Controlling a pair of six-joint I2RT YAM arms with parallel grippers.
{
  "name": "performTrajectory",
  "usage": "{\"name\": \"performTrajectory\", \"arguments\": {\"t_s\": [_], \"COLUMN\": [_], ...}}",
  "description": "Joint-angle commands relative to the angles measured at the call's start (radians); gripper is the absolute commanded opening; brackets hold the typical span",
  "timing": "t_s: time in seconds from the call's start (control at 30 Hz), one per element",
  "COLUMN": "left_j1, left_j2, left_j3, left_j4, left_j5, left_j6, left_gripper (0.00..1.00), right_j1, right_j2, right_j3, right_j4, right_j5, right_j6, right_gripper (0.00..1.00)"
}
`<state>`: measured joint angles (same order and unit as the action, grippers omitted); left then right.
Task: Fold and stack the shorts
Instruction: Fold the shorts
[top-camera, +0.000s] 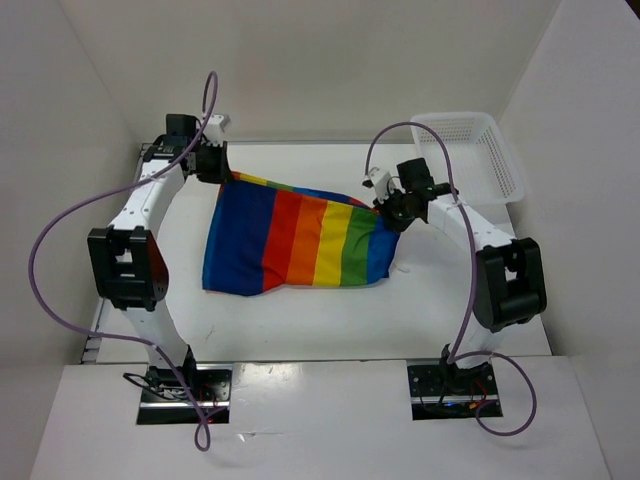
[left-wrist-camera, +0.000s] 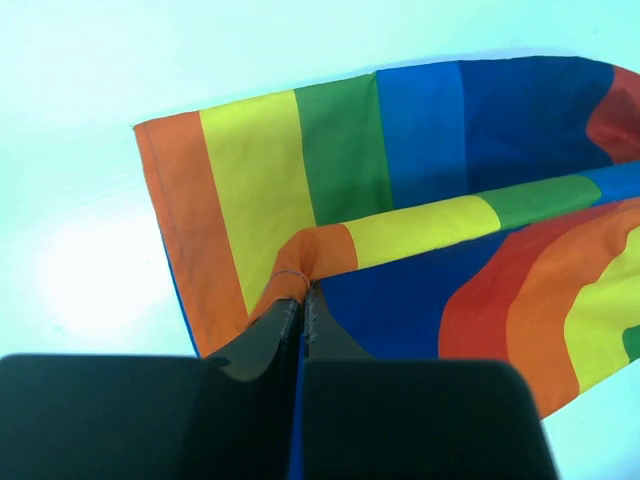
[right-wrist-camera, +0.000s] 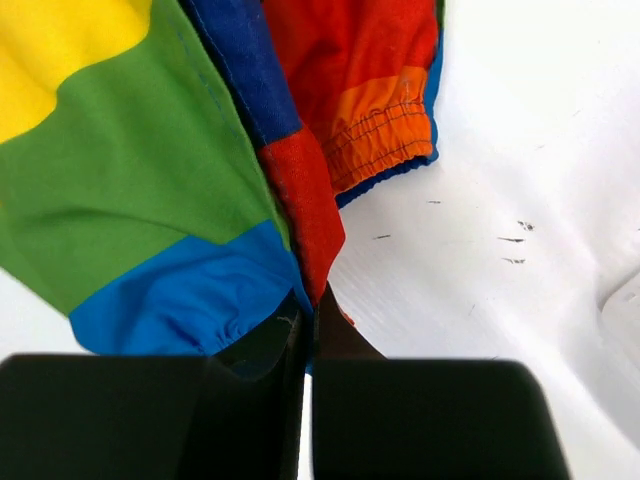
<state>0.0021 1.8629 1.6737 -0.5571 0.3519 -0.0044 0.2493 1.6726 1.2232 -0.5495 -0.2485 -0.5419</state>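
Observation:
The rainbow-striped shorts (top-camera: 295, 240) hang between my two grippers above the white table, their lower edge resting on it. My left gripper (top-camera: 222, 170) is shut on the shorts' far left corner; in the left wrist view the jaws (left-wrist-camera: 303, 295) pinch an orange fold of the shorts (left-wrist-camera: 420, 150). My right gripper (top-camera: 392, 212) is shut on the right corner; in the right wrist view the jaws (right-wrist-camera: 318, 300) pinch a red and blue edge of the shorts (right-wrist-camera: 150, 170). The drawstring is hidden.
A white mesh basket (top-camera: 475, 155) stands at the back right corner, just behind the right arm. White walls close in the table (top-camera: 300, 320) on the left, back and right.

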Motion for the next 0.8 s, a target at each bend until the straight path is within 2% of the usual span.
{"name": "performTrajectory", "arguments": {"t_s": [0.0, 0.1, 0.2, 0.77], "left_j1": [0.004, 0.015, 0.026, 0.026], "left_j2": [-0.073, -0.108, -0.12, 0.093], "left_j3": [-0.037, -0.023, 0.055, 0.395], "left_j4": [-0.003, -0.003, -0.012, -0.096], "left_j5": [-0.036, -0.074, -0.11, -0.042], "left_j6": [0.004, 0.004, 0.004, 0.004], "left_gripper": [0.0, 0.0, 0.0, 0.0], "right_j1": [0.016, 0.016, 0.016, 0.016], "right_j2": [-0.068, -0.08, -0.08, 0.108], "right_j3": [-0.019, 0.005, 0.067, 0.183], "right_j4": [-0.056, -0.056, -0.056, -0.036], "right_j5": [0.014, 0.014, 0.014, 0.02], "right_j6": [-0.027, -0.038, -0.038, -0.032], "right_gripper": [0.0, 0.0, 0.0, 0.0]}}
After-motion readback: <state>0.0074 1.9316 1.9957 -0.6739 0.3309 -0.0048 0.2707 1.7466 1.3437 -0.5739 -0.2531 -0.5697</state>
